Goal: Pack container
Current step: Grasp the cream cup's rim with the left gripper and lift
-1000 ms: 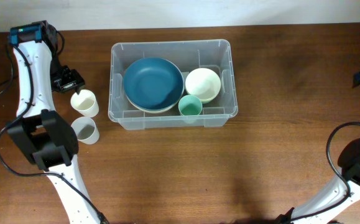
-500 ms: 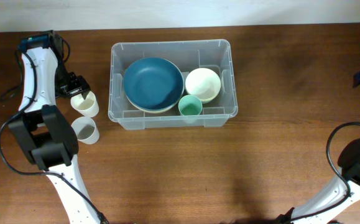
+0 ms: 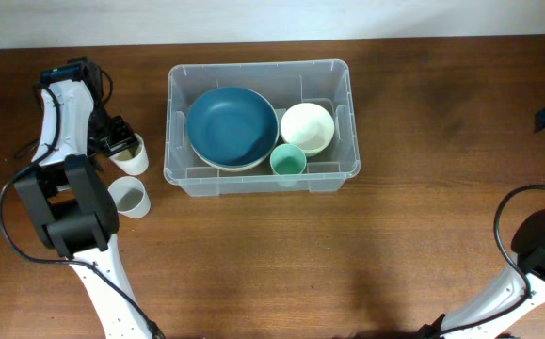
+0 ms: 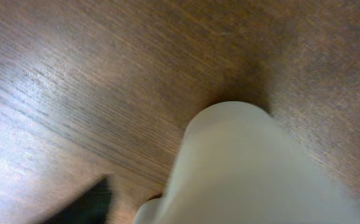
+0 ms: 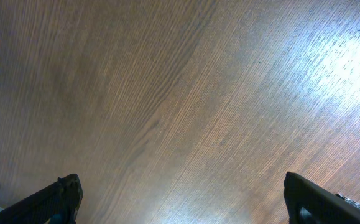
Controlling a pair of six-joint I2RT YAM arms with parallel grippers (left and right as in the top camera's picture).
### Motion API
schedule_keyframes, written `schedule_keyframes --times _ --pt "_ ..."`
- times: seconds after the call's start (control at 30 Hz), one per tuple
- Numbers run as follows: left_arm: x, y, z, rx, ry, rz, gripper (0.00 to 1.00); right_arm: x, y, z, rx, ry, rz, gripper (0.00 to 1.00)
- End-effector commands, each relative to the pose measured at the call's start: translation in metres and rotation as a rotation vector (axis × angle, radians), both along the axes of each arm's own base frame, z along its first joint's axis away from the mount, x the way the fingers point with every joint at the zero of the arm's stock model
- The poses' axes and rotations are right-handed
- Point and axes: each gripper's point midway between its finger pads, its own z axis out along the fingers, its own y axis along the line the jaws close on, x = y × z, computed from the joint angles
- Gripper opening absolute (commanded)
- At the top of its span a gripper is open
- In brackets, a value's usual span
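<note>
We see open tabletop (image 3: 394, 235) front and right of the container (image 3: 258, 68), a clear rimmed bin centre-back holding bowls (image 3: 232, 127). Our left tool (image 3: 121, 143) meets a cup (image 3: 133, 160) left of it, grip unclear; right tool (image 5: 192, 196) gapes.

Over on the near-left side, the left arm (image 3: 56, 118) stretches its white link away from its base, wrist bent inward, and the left gripper (image 3: 118, 142) points down, its jaws too hidden to read. The right arm (image 3: 543, 250) sits folded at the lower right edge. The right gripper (image 5: 186, 199) has its jaws spread wide, fingertips in opposite corners of the wrist view.
</note>
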Motion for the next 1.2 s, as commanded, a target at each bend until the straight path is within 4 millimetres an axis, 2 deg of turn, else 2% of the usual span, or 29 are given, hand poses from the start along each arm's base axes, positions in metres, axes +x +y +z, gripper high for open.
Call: schedule_keyframes --times 0.0,0.03,0.07,0.17,0.27,0.33,0.37,0.4,0.43,0.6,0.73,0.83,0.9,1.0,1.1,1.17 --pt "0.003 0.000 0.008 -0.006 -0.030 -0.009 0.34 -0.004 -0.002 0.006 -0.021 -0.002 0.002 0.99" --pt "0.004 0.000 0.009 -0.006 -0.033 -0.009 0.27 -0.004 -0.002 0.006 -0.021 -0.002 0.002 0.99" --pt "0.005 0.001 0.009 -0.005 -0.037 -0.008 0.24 -0.004 -0.002 0.006 -0.021 -0.002 0.002 0.99" --pt "0.007 0.006 0.013 -0.001 -0.053 0.002 0.24 -0.004 -0.002 0.006 -0.021 -0.002 0.002 0.99" --pt "0.013 0.019 0.024 0.009 -0.089 0.025 0.24 -0.004 -0.002 0.006 -0.021 -0.002 0.002 0.99" --pt "0.019 0.029 0.038 0.020 -0.127 0.045 0.24 -0.004 -0.002 0.006 -0.021 -0.002 0.002 0.99" --pt "0.023 0.035 0.047 0.027 -0.152 0.054 0.18 -0.004 -0.002 0.006 -0.021 -0.002 0.002 0.99" --pt "0.026 0.040 0.055 0.033 -0.172 0.061 0.03 -0.004 -0.002 0.006 -0.021 -0.002 0.002 0.99" --pt "0.029 0.044 0.066 0.040 -0.198 0.068 0.01 -0.004 -0.002 0.006 -0.021 -0.002 0.002 0.99" --pt "0.041 0.052 0.114 0.070 -0.305 0.074 0.01 -0.004 -0.002 0.006 -0.021 -0.002 0.002 0.99" --pt "0.046 0.045 0.148 0.081 -0.372 0.060 0.01 -0.004 -0.002 0.006 -0.021 -0.002 0.002 0.99" --pt "0.048 0.029 0.173 0.076 -0.422 0.030 0.01 -0.004 -0.002 0.006 -0.021 -0.002 0.002 0.99" --pt "0.051 0.009 0.191 0.062 -0.468 -0.025 0.01 -0.004 -0.002 0.006 -0.021 -0.002 0.002 0.99" --pt "0.060 -0.028 0.216 0.033 -0.549 -0.130 0.01 -0.004 -0.002 0.006 -0.021 -0.002 0.002 0.99" --pt "0.068 -0.080 0.242 0.003 -0.637 -0.299 0.01 -0.004 -0.002 0.006 -0.021 -0.002 0.002 0.99" --pt "0.067 -0.110 0.251 -0.018 -0.665 -0.372 0.01 -0.004 -0.002 0.006 -0.021 -0.002 0.002 0.99"
